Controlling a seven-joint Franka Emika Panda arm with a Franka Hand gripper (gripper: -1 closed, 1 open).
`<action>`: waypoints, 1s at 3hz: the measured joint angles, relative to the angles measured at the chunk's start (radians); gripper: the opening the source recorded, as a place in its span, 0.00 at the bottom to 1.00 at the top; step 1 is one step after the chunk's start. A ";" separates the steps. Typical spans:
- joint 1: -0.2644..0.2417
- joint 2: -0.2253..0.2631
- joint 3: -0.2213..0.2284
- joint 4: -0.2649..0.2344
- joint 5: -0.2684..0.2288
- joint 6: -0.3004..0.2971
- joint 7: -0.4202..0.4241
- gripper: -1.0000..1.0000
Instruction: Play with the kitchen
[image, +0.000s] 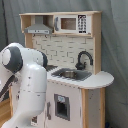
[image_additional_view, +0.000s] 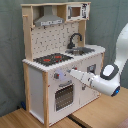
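Note:
The kitchen (image_additional_view: 37, 75) is a tall white and light-wood toy with a black-red stove top (image_additional_view: 52, 58), a metal sink (image_additional_view: 81, 50), a black faucet (image_additional_view: 75, 39), a grey hood (image_additional_view: 49, 20) and an oven door (image_additional_view: 63, 96). In the second exterior view my gripper (image_additional_view: 71, 72) reaches in from the right and is at the knob panel just above the oven door. In the first exterior view the kitchen (image: 95, 95) shows its sink (image: 70, 74) and faucet (image: 83, 59), while my white arm (image: 27, 85) hides the stove and the gripper.
A toy microwave (image: 70, 23) sits in the top shelf beside the hood. The kitchen stands on a wooden table (image_additional_view: 100, 112) in front of a grey curtain (image_additional_view: 10, 60). My arm's elbow (image_additional_view: 109, 80) hangs to the right of the kitchen front.

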 joint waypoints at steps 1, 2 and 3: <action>0.031 0.066 -0.001 0.013 -0.052 -0.055 0.026 1.00; 0.066 0.117 -0.002 0.020 -0.099 -0.112 0.053 1.00; 0.103 0.163 -0.003 0.028 -0.138 -0.171 0.098 1.00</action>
